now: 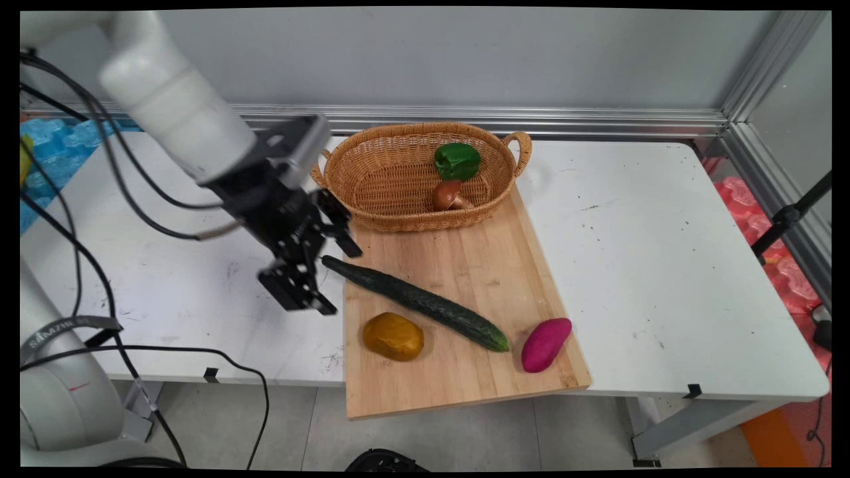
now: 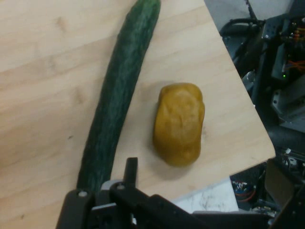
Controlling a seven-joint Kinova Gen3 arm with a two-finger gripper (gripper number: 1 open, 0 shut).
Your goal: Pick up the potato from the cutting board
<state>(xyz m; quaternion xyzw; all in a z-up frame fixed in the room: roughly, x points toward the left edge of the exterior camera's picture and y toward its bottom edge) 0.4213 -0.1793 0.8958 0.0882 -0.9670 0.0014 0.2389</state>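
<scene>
My black gripper (image 1: pixel 342 281) hangs open just off the left edge of a wooden cutting board (image 1: pixel 465 255). The left tip of a long dark green cucumber (image 1: pixel 418 303) lies below the open fingers, untouched. The cucumber runs diagonally across the board. A yellow-brown potato (image 1: pixel 393 336) sits beside it near the board's front left. In the hand view the cucumber (image 2: pixel 119 95) stretches away from the linkage (image 2: pixel 119 205), with the potato (image 2: pixel 179 123) to its right on the board (image 2: pixel 38 95).
A purple sweet potato (image 1: pixel 546 344) lies at the board's front right. A wicker basket (image 1: pixel 392 172) at the board's far end holds a green pepper (image 1: pixel 457 160) and a brown mushroom (image 1: pixel 448 194). The board's front edge overhangs the white table (image 1: pixel 664 265).
</scene>
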